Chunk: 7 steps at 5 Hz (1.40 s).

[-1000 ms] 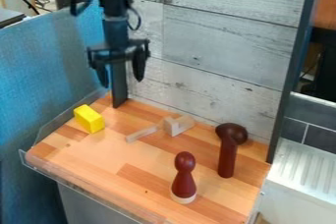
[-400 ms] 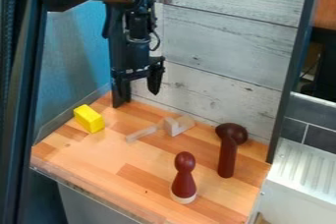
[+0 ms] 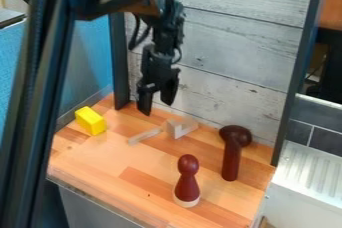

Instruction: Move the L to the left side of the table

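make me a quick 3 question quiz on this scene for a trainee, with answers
1. True or false: the pincer is gripping the yellow block.
2. Fill in the missing word: as seen in the picture, the yellow block lies to the ____ of the pale wooden pieces.
3. Which sits lowest in the picture: (a) the yellow block, (b) the dark red peg figure, (c) the pale wooden pieces?

Key: 1. false; 2. left; 3. b
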{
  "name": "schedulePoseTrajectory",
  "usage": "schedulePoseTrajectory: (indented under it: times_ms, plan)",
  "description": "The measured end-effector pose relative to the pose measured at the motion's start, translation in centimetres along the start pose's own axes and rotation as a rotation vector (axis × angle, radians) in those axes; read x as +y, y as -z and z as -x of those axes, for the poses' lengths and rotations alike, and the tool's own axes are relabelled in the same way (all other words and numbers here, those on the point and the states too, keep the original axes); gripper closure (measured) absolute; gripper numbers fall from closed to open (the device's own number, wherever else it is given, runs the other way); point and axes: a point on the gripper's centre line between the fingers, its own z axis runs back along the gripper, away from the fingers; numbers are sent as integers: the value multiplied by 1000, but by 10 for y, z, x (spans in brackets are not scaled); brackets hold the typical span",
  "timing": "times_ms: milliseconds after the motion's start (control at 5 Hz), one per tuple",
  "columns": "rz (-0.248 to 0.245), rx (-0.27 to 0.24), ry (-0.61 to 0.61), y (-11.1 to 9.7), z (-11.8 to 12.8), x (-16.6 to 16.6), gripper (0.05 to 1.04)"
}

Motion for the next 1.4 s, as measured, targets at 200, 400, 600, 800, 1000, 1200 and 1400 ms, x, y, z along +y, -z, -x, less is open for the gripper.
schedulePoseTrajectory:
  times_ms: [200, 400, 600, 800, 1000, 1200, 1400]
  plan:
    - [32, 49, 13, 5, 6, -11, 84]
    - [45, 95, 58, 15, 8, -15, 84]
    - [66, 76, 83, 15, 4, -17, 85]
    - [72, 69, 104, 18, 5, -17, 97]
    - [73, 64, 101, 20, 7, -18, 115]
    - [88, 56, 108, 20, 11, -23, 127]
    - [93, 36, 129, 24, 19, -26, 141]
